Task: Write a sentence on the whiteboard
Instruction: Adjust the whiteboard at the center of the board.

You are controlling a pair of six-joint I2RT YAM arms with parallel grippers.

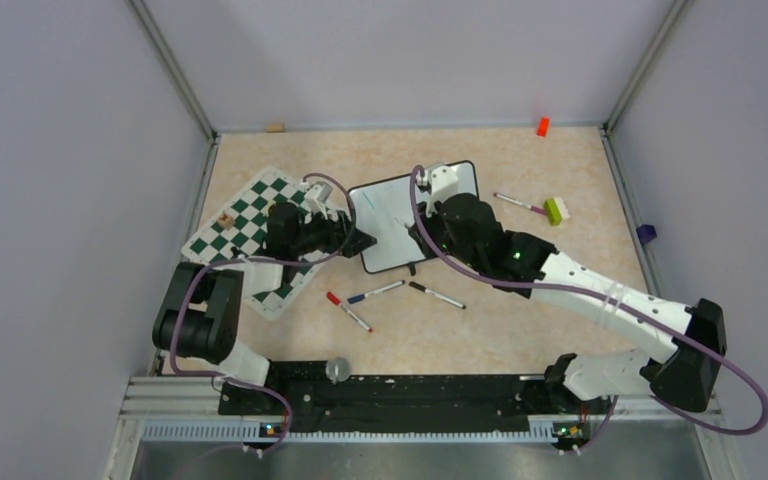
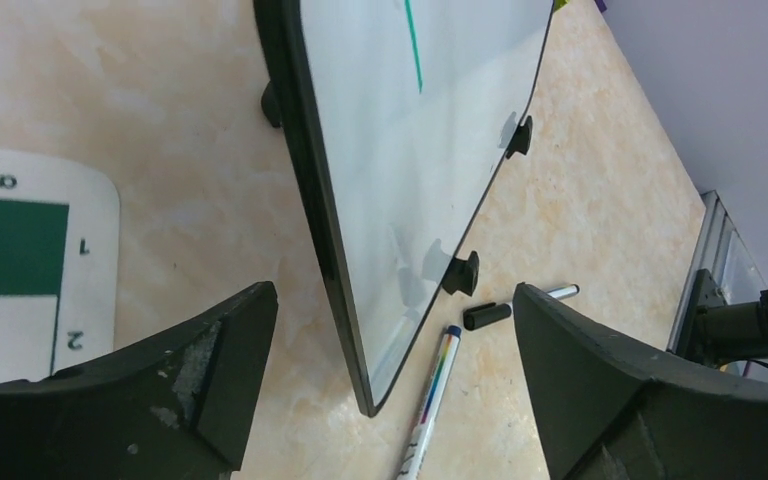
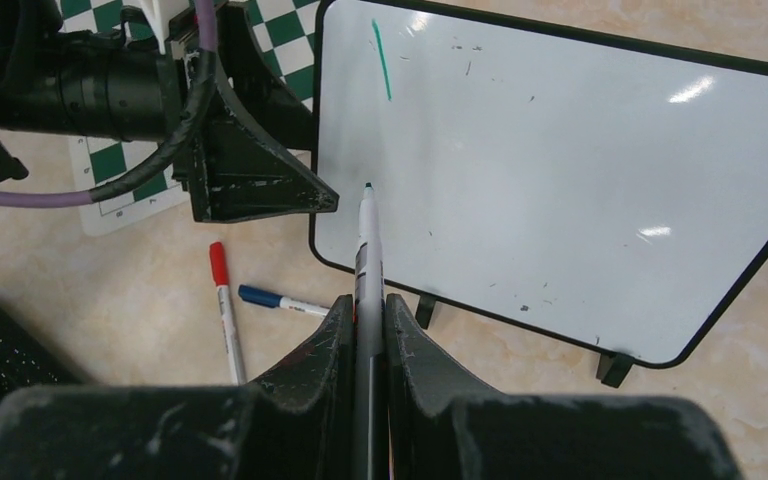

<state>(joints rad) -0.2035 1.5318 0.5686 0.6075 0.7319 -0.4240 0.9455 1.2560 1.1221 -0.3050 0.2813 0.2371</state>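
The whiteboard (image 3: pixel 560 170) stands propped at a slant mid-table beside the chess mat (image 1: pixel 245 235), bearing one green stroke (image 3: pixel 383 60); the sentence looks barely begun; the right gripper (image 3: pixel 365 310), clamped on a marker (image 3: pixel 368 230), points its tip over the board's left part; the next move calls for steady contact; the left gripper (image 2: pixel 390 295) straddles the board's edge, jaws wide.

- left arm (image 1: pixel 205 325), at 8 o'clock in the overhead view: glossy black cylindrical joints, with a white link near its base.
- right arm (image 1: pixel 610 305), at 4 o'clock: smooth white shells between bulky black joint housings; a small green light (image 1: pixel 516 257) glows on its black wrist section.
- purple cables (image 3: pixel 30 197) run in loose loops along both arms.
- left fingers (image 2: pixel 215 375): matte black wedges, with a greyish worn patch on one inner face.
- right fingers (image 3: pixel 415 375): black, tapered, peppered with pale scuffs and scratches.
- black rail (image 1: pixel 410 392) at 6 o'clock carries both bases.
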